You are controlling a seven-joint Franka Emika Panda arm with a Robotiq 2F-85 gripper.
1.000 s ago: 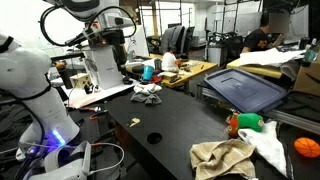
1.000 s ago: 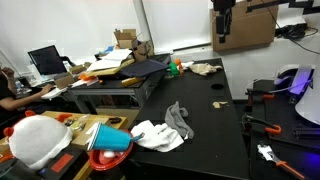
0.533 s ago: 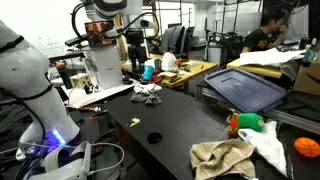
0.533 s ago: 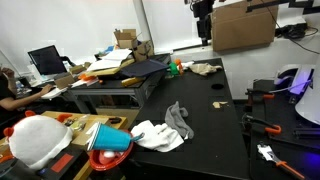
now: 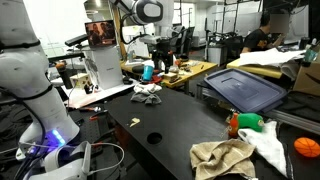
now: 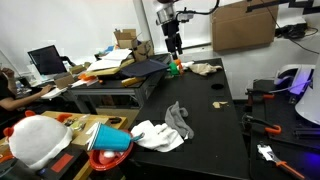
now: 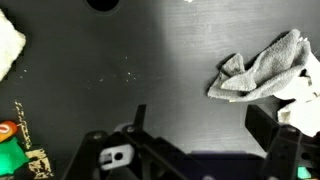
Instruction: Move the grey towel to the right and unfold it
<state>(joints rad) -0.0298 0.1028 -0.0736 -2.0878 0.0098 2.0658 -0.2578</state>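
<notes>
Stretching diagonally, crumpled grey towel (image 7: 260,66)

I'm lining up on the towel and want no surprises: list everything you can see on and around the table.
grey towel: one, grey, crumpled on the table, against a white cloth
white cloths: two, white, one at the table edge beside the grey towel, the other by the beige towel
beige towel: one, beige, crumpled at the table's opposite end
green and orange object: one, next to the beige towel
table: one, black
tray: one, dark blue, on the bench beside the table
cup: one, teal, on the cluttered side bench
cardboard boxes: several, brown, in the background
person: one, dark shirt, in the background
gripper: one, black, in the air above the table, jaws apart in the wrist view
</notes>
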